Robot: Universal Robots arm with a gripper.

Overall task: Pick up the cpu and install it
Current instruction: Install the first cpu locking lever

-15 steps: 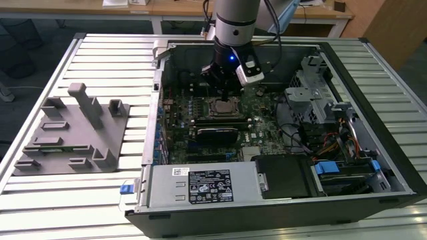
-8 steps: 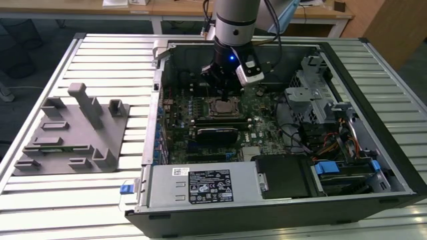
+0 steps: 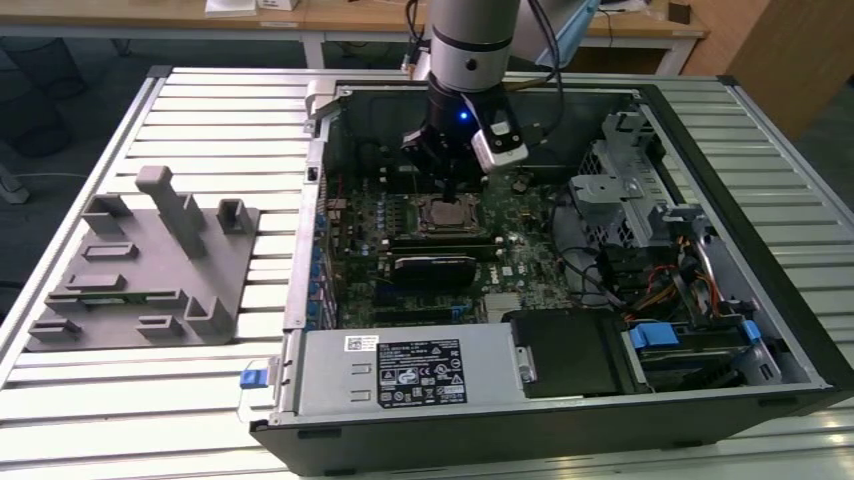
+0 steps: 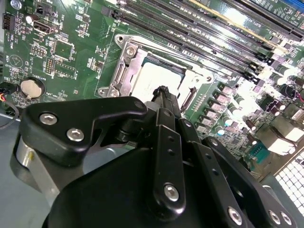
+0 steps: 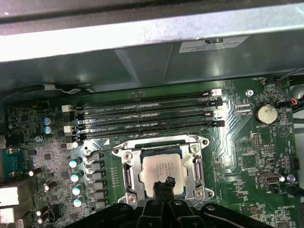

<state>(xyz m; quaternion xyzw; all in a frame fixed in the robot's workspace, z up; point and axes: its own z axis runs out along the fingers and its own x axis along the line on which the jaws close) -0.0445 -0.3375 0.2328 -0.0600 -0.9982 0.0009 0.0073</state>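
— Black linkage plates and silver bolts sit closest in the second wrist view. How is the tool posed?

— It points straight down into the open computer case. Its fingertips are drawn together to a narrow point just above the cpu, clenched with nothing between them. In the first wrist view the tips overlap the chip's near edge; I cannot tell whether they touch it.

— And the cpu itself?

— Seated flat in the socket frame on the green motherboard, silvery top up. Four dark memory slots run alongside the socket, and a coin cell sits further off.

— The arm?

— In the exterior view the grey arm comes down upright from above, its black wrist lit by a small blue light, with the tool over the socket.

— What surrounds it?

— The case lies on its side on a ribbed metal bench. On the exterior view's left, close beside the case, rests a grey plastic holder block with posts. Beyond the bench stand wooden desks.
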